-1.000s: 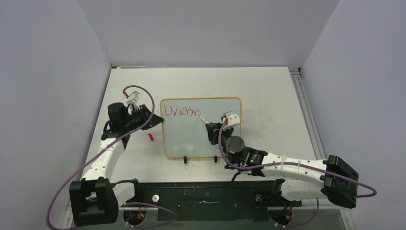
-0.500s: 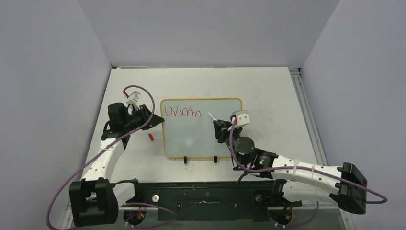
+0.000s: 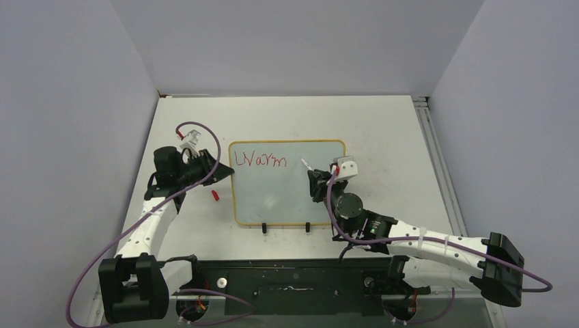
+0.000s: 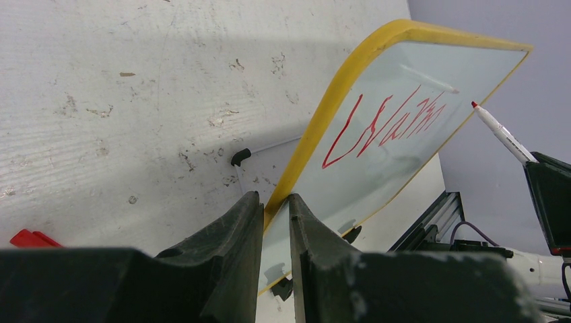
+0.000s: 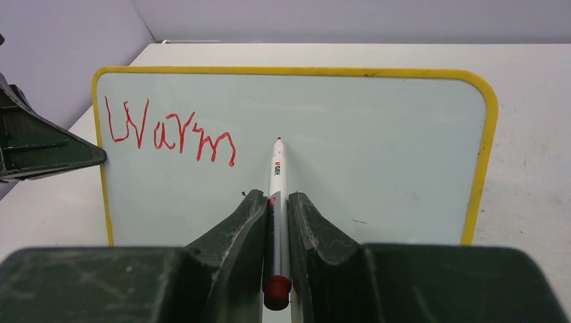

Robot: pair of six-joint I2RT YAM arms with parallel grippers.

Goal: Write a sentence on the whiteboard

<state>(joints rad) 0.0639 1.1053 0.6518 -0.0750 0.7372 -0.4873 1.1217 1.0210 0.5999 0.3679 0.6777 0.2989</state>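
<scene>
The whiteboard (image 3: 273, 198) stands at the centre of the worktop (image 3: 382, 137), resting on two black feet (image 3: 264, 227) along its 6 o'clock edge. The left tool (image 4: 275, 202) is positioned at 9 o'clock of the board, and its two fingers are closed on the yellow frame (image 4: 340, 87) of that edge, one finger on each face. Of the sentence (image 3: 259, 160), only the word "Warm" is present. It is written in red and sits in the 10 to 11 o'clock corner of the board face, and the rest of the face is unmarked. The right tool (image 5: 277, 198) reaches in from 4 o'clock of the board. Its fingers are closed on a white marker (image 5: 277, 182), which lies lengthwise between them with the red tip pointing toward 12 o'clock in the right wrist view. The tip is placed just past the final "m", toward 3 o'clock of the word and at about the same height. In the left wrist view the tip appears slightly off the board face, and contact cannot be confirmed. A red cap (image 3: 215, 195) lies on the worktop at 8 o'clock of the board, just beside the left tool.
</scene>
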